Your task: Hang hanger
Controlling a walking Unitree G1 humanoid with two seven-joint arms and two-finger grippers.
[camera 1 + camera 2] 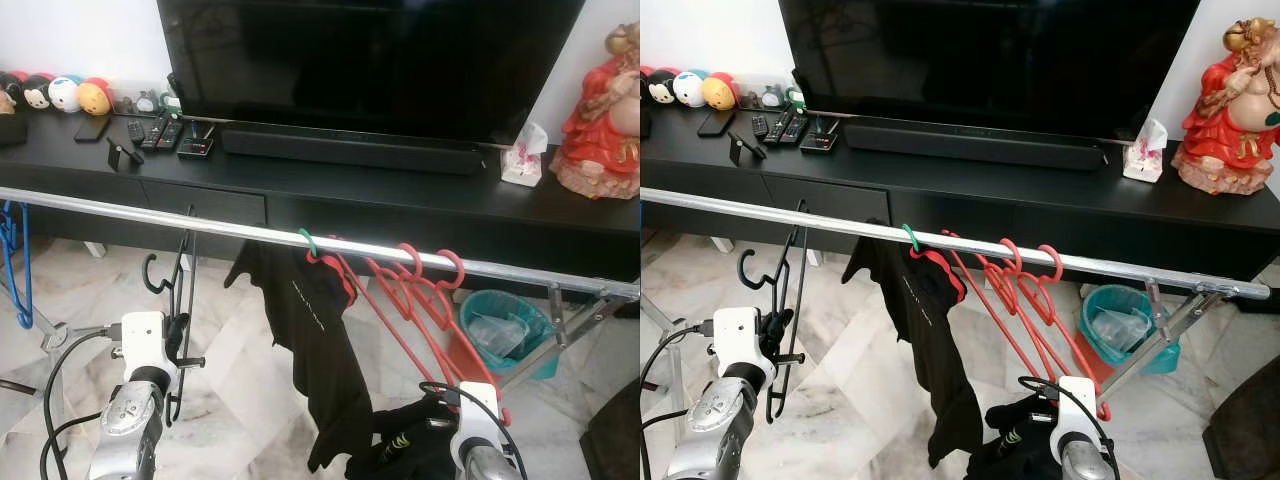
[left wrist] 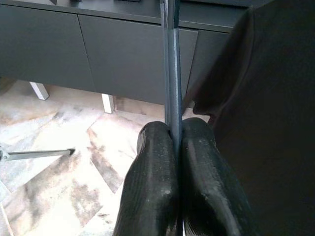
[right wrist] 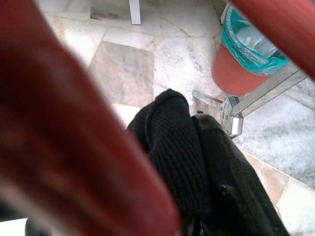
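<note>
- The left gripper [image 2: 176,147] is pinching a thin black hanger [image 1: 180,290], its two black, pebble-textured fingers [image 2: 152,182] pressing together on the slim shaft; the hanger is standing upright just below the rail, its hook [image 1: 152,275] curling free and not resting on it.
- The left arm is reaching up from below, silver and white at the wrist, with a black cable looping beside it.
- The right gripper [image 3: 194,162] is closing on black knitted cloth [image 1: 415,440] (ribbed, bunched low near the floor), with red hanger plastic blurring close across the wrist view.
- A silver metal rail [image 1: 200,222] is running across the scene, sloping slightly, carrying a black garment [image 1: 310,330] on a green-hooked hanger and a cluster of red hangers [image 1: 410,290]; a blue hanger [image 1: 18,260] is hanging at its left end.
- The floor [image 1: 250,390] below is showing pale veined marble tiles, and a teal-lined bin [image 1: 500,325] is sitting near the rack's folding leg.
- Behind, a long black cabinet [image 1: 330,200] is holding a television [image 1: 370,60], a soundbar, remotes, round plush toys, a tissue pack and a red figurine [image 1: 605,110].
</note>
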